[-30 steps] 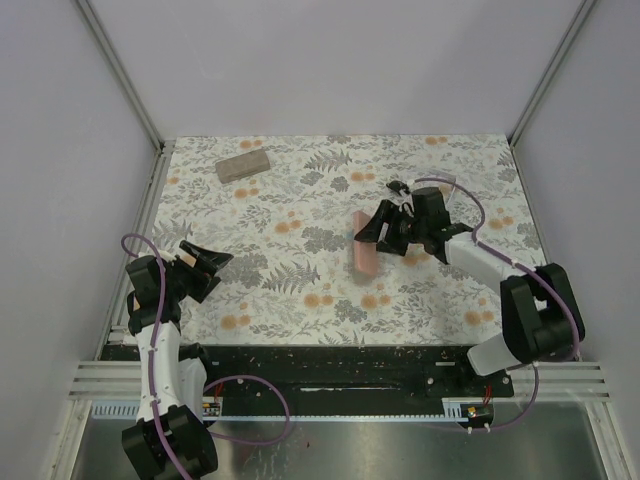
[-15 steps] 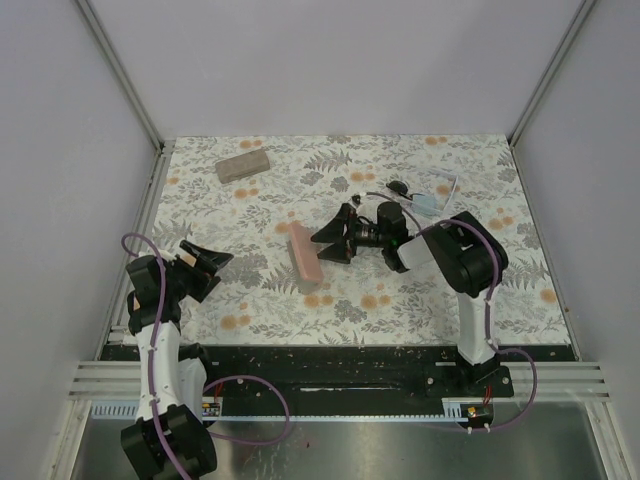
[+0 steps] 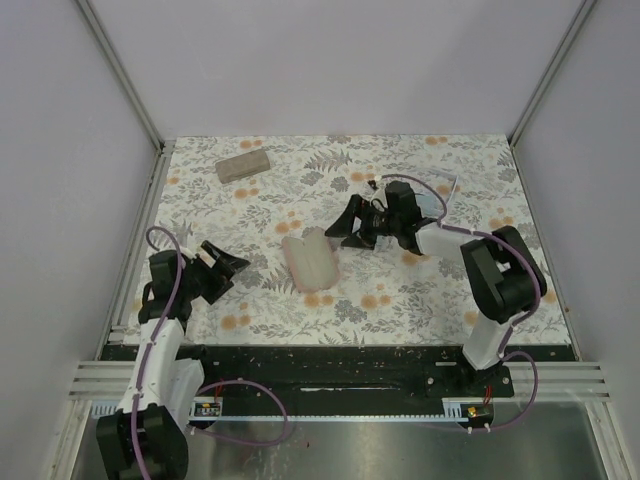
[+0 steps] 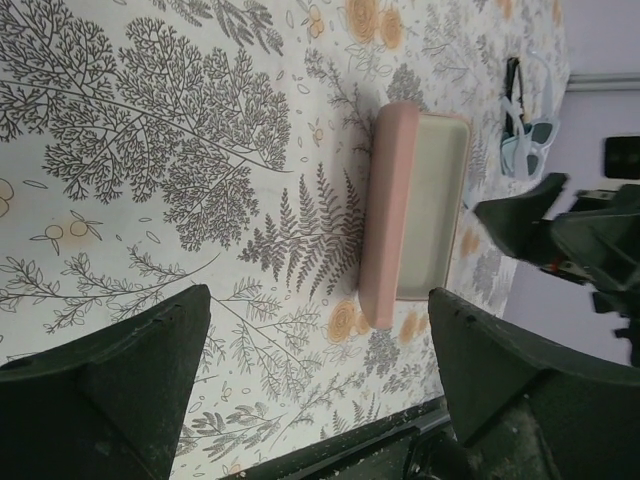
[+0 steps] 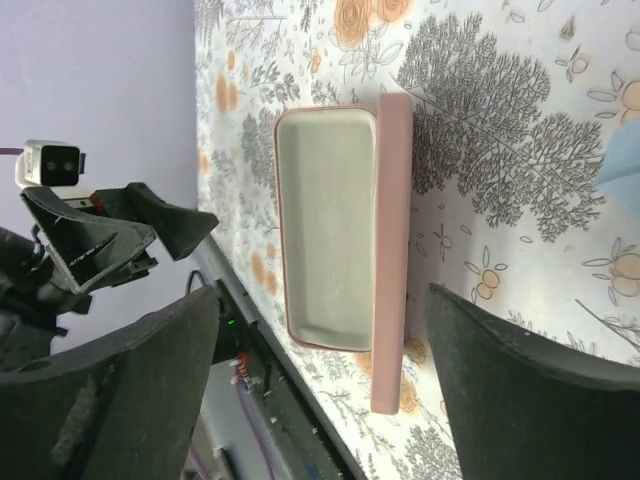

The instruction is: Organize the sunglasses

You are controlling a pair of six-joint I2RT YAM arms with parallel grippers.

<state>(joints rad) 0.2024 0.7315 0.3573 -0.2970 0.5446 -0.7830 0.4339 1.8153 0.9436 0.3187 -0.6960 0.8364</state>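
The pink case [image 3: 308, 262] lies open near the middle of the flowered table [image 3: 300, 190], its pale lining facing up. The right gripper [image 3: 348, 230] hangs just beside the case on its far right side, jaws spread wide and holding nothing. The left gripper [image 3: 228, 268] sits near the left edge, also wide open and holding nothing, pointing at the case. The sunglasses lie on the far right of the table, beyond the right arm and well apart from the pink case: the black pair [image 4: 512, 80] just beside the white-framed pair [image 4: 530, 140]. A tan case [image 3: 243, 165] rests closed in the far left corner
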